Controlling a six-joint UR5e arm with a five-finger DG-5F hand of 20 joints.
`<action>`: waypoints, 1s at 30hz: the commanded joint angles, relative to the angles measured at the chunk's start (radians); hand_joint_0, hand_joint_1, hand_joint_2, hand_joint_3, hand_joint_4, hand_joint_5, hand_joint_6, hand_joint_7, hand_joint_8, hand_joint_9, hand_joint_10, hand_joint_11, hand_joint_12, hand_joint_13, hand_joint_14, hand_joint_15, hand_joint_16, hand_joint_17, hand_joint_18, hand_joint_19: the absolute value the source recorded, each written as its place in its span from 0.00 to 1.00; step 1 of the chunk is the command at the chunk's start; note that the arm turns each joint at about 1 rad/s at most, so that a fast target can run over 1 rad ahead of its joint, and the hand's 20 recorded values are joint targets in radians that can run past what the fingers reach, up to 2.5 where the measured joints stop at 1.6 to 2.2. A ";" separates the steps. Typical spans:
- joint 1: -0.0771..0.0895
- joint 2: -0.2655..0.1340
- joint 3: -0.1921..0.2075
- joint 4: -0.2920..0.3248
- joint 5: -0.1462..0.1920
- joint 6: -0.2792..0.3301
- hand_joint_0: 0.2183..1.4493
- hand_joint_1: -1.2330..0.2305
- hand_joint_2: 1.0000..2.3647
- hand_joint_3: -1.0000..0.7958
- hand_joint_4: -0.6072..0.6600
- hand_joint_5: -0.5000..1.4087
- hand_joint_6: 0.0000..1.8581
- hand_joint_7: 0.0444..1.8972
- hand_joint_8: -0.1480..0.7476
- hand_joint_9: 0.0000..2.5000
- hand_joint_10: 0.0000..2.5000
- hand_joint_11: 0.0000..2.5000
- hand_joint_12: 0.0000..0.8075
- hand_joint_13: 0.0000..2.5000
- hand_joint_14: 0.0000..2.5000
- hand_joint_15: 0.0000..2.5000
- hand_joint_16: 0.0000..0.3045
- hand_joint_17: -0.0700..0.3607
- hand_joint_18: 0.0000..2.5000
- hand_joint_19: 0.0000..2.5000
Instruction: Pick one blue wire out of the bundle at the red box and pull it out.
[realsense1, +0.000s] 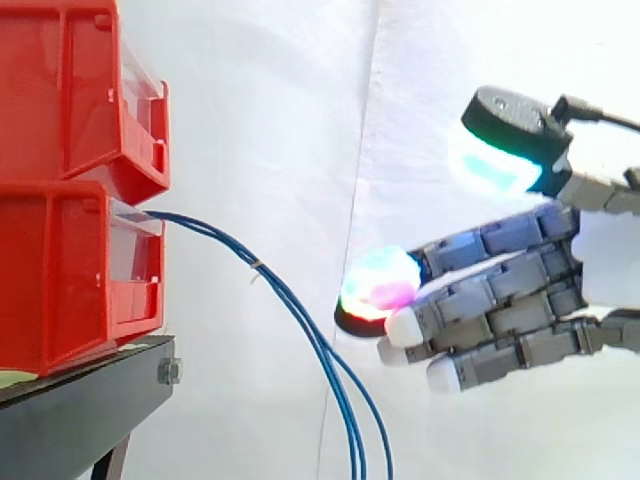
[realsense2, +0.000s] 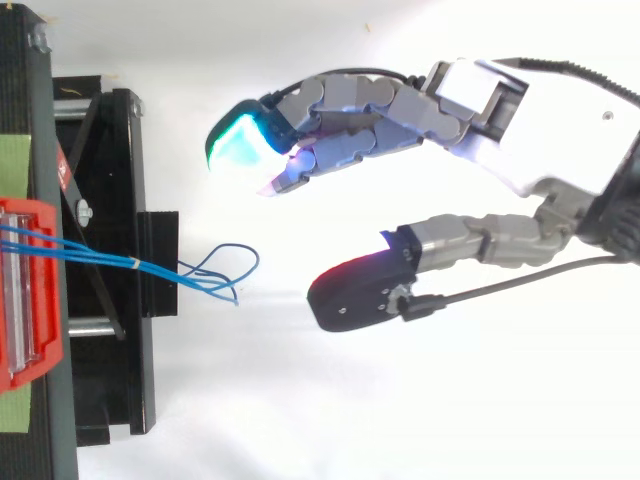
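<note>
Hovering open and empty at three o'clock of the blue wires (realsense1: 297, 305), which droop from the lower red box (realsense1: 70, 270) toward six o'clock, the hand (realsense2: 540, 120) should pinch one strand where they separate.

A white curtain (realsense1: 270, 120) hangs behind the work, with a seam running down it. The black stand (realsense1: 80, 405) carries a silver bolt (realsense1: 169, 372) at its front corner. Seen from above, a green patch (realsense2: 15, 165), possibly tape, lies on the stand's top.
</note>
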 joint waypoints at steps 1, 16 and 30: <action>0.002 -0.040 0.019 0.011 0.008 0.019 0.23 0.40 0.00 0.28 0.81 0.19 0.27 0.44 0.57 0.26 0.00 0.09 0.54 0.16 0.00 0.05 0.20 0.47 0.20 0.11; 0.009 -0.133 0.147 0.010 -0.002 0.010 0.23 0.40 0.00 0.29 0.81 0.19 0.27 0.44 0.57 0.26 0.00 0.09 0.54 0.17 0.00 0.05 0.19 0.47 0.20 0.12; 0.025 -0.212 0.200 0.082 -0.015 0.011 0.26 0.39 0.01 0.33 0.80 0.19 0.27 0.46 0.55 0.26 0.00 0.10 0.52 0.17 0.00 0.05 0.19 0.46 0.20 0.12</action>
